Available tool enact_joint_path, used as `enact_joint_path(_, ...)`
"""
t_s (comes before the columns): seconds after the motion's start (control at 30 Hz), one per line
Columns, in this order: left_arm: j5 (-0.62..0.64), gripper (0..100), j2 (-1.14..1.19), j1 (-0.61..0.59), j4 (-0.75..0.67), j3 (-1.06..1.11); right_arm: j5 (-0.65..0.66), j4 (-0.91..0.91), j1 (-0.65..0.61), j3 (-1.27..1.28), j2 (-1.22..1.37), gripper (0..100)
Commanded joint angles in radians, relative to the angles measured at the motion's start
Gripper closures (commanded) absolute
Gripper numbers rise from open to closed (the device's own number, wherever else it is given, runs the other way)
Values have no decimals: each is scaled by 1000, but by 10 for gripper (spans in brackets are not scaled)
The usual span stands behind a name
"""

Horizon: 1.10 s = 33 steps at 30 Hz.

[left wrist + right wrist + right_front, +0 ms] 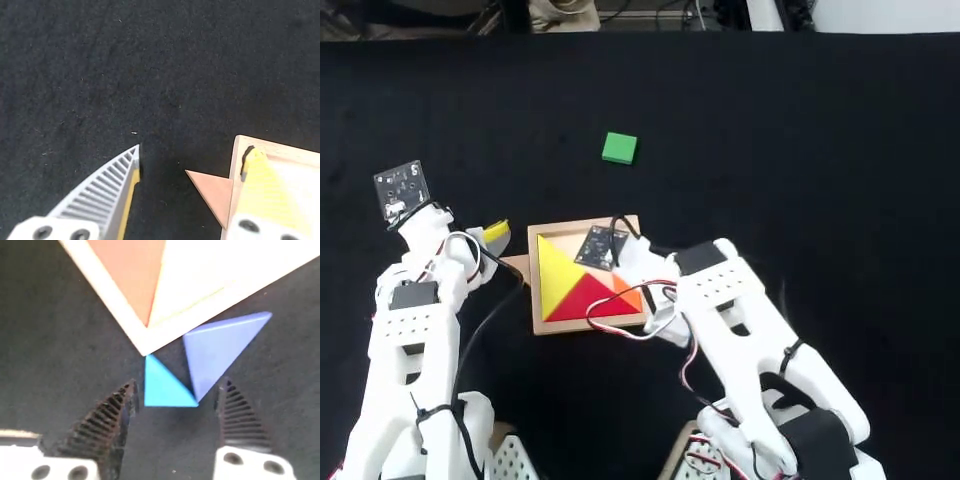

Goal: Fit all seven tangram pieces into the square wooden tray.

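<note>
Right hand point(178, 386) gapes around blue triangle point(161, 387) and purple triangle point(217, 347) at wooden tray point(108, 290); left hand point(195, 149) gapes too.

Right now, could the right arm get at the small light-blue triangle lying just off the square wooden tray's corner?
Probably yes. The right gripper is open with its fingers either side of the light-blue triangle, nothing covering it. The purple triangle lies right beside it, though, and may get caught too.

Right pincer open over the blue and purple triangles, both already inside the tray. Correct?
No: the blue triangle and purple triangle lie outside the tray, on the black cloth by its corner, per the right wrist view. The right pincer is open over them.
</note>
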Motion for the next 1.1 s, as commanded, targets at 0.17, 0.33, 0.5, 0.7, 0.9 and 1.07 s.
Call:
enact_joint_path(0.17,14,682,2,-7,-17,-7,3,-46,-11,-21,1,774)
enact_joint_path(0.33,14,682,2,-7,-17,-7,3,-140,-11,5,1,774)
enact_joint_path(0.5,12,682,2,-7,-17,-7,8,-157,-11,5,2,774)
enact_joint_path(0.7,11,682,2,-7,-17,-7,28,-169,-5,-19,133,776)
enact_joint_path(0.9,9,682,2,-7,-17,-7,20,-180,43,-136,298,776)
enact_joint_path(1.07,9,682,2,-7,-17,-7,20,-206,46,-166,369,783)
